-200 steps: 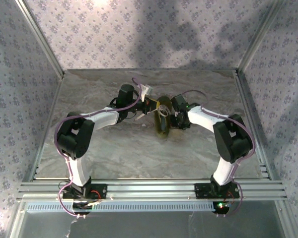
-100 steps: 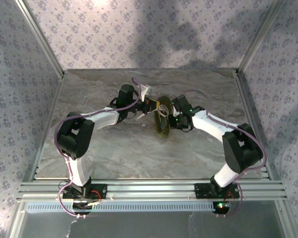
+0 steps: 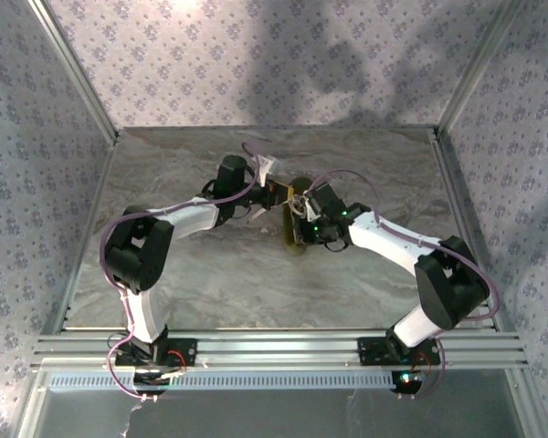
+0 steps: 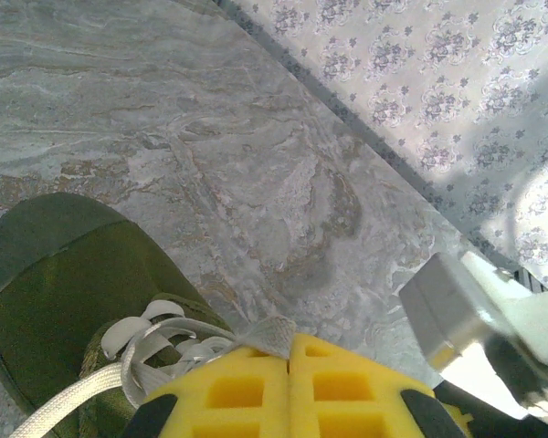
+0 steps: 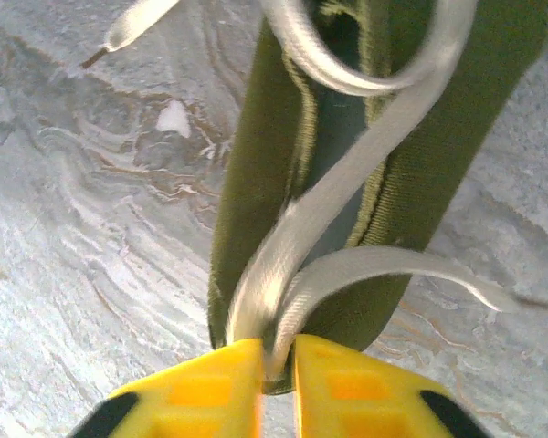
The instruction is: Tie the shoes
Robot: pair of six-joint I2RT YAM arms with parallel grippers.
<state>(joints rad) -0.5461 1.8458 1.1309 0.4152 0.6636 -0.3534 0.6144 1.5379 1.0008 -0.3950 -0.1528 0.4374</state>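
The marbled table (image 3: 256, 283) lies under me, with flowered walls (image 3: 256, 55) round it. The olive shoe (image 3: 295, 239) lies mid-table between my grippers. Its white laces (image 5: 347, 182) cross its dark opening. My right gripper (image 5: 276, 351), at one end of the shoe, is opening over them. My left gripper (image 4: 289, 342), beside the laced front, is pressed together on a strand.
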